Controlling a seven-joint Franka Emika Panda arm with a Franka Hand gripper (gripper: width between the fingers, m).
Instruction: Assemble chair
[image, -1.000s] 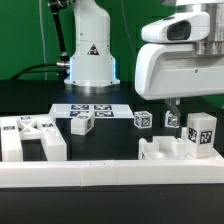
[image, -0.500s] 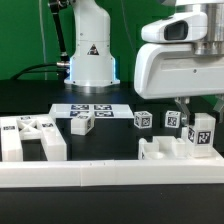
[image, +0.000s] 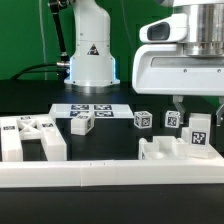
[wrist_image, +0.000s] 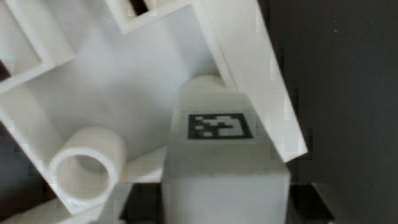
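Observation:
My gripper (image: 198, 112) hangs at the exterior view's right, shut on an upright white chair post (image: 199, 133) with a black-and-white tag on its face. The wrist view shows the same tagged post (wrist_image: 217, 130) running down between the dark fingers (wrist_image: 150, 198) of the gripper (wrist_image: 222, 208). Behind it lies a large white slotted chair piece (wrist_image: 125, 80) with a round peg socket (wrist_image: 84, 162). A chunky white piece (image: 160, 153) rests just beside the held post. More white chair pieces (image: 28, 137) lie at the left.
The marker board (image: 100, 108) lies mid-table with a small tagged piece (image: 80, 124) on its front edge. Two small tagged cubes (image: 143, 118) (image: 171, 118) stand behind the gripper. A long white rail (image: 100, 178) runs along the front. The robot base (image: 90, 55) stands at the back.
The jaws have closed from wide open onto the tagged post. The hand has turned in place over the post.

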